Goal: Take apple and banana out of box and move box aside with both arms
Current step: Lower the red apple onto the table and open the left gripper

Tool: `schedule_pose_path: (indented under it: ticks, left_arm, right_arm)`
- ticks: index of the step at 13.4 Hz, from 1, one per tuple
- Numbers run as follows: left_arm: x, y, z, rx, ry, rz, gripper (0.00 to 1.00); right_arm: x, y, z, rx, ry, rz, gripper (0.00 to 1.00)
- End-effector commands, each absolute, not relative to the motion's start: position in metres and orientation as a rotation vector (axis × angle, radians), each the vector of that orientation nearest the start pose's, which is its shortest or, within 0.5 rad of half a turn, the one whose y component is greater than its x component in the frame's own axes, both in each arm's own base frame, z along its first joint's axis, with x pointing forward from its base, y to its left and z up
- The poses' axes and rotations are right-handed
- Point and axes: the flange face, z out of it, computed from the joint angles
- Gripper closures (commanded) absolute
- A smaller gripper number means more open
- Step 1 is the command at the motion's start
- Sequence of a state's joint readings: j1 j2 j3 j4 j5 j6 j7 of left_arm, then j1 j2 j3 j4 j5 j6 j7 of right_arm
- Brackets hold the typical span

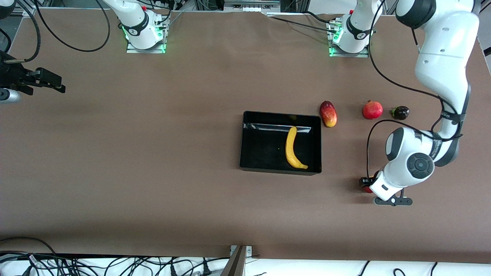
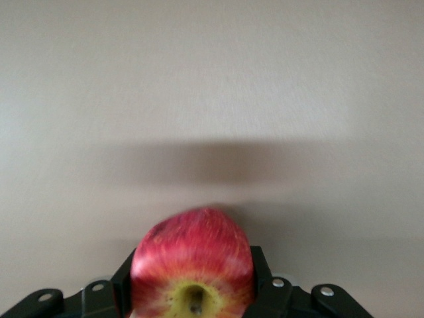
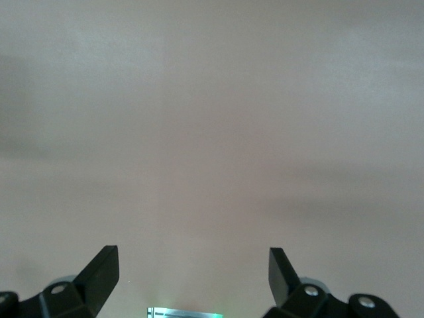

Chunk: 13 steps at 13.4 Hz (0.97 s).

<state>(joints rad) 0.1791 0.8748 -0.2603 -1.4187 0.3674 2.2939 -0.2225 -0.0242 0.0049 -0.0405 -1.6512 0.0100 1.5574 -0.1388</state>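
Brown tabletop (image 1: 153, 153): my left claw (image 2: 192, 291) grips the apple (image 2: 193, 262) at lower right; released high, it may roll. Right claw (image 3: 192, 275) waits wide, upper left.

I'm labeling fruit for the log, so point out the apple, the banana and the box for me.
apple (image 2: 193, 255): left wrist view, its red skin between the fingers.
banana (image 1: 292, 147): front view, the middle of its curve.
box (image 1: 261, 147): front view, bare black floor beside the fruit.
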Motion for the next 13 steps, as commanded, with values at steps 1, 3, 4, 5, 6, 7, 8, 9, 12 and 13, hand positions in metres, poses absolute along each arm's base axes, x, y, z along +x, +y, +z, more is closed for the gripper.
schedule_pose_path:
  ticks: [1, 3, 4, 5, 6, 7, 8, 9, 12, 13]
  left_arm:
    - [0.723, -0.006, 0.144, -3.020, 0.100, -0.062, 1.00]
    - [0.721, -0.006, 0.146, -3.011, 0.114, -0.053, 0.33]
    - [0.722, -0.005, 0.149, -3.009, 0.105, -0.057, 0.00]
    - [0.723, -0.008, 0.154, -3.008, 0.098, -0.061, 0.00]
    - [0.723, -0.006, 0.165, -2.995, 0.077, -0.036, 0.00]
    - [0.722, -0.008, 0.178, -2.978, 0.075, 0.007, 0.00]
    - [0.722, -0.014, 0.196, -2.971, 0.069, 0.026, 0.00]
    - [0.722, -0.021, 0.216, -2.957, 0.073, 0.037, 0.00]
    - [0.711, -0.061, 0.285, -3.020, 0.019, 0.115, 0.00]
    - [0.705, -0.086, 0.305, -3.060, -0.038, 0.133, 0.00]
  right_arm:
    - [0.545, -0.036, 0.585, -3.091, -0.131, 0.155, 0.00]
    - [0.545, -0.036, 0.585, -3.092, -0.132, 0.157, 0.00]
    - [0.545, -0.036, 0.585, -3.092, -0.132, 0.157, 0.00]
    - [0.545, -0.036, 0.585, -3.090, -0.131, 0.157, 0.00]
    - [0.545, -0.036, 0.584, -3.092, -0.132, 0.160, 0.00]
    - [0.545, -0.036, 0.584, -3.090, -0.131, 0.159, 0.00]
    - [0.545, -0.036, 0.584, -3.090, -0.131, 0.159, 0.00]
    - [0.545, -0.036, 0.585, -3.092, -0.132, 0.157, 0.00]
    - [0.545, -0.036, 0.584, -3.090, -0.136, 0.159, 0.00]
    - [0.545, -0.036, 0.584, -3.088, -0.155, 0.159, 0.00]
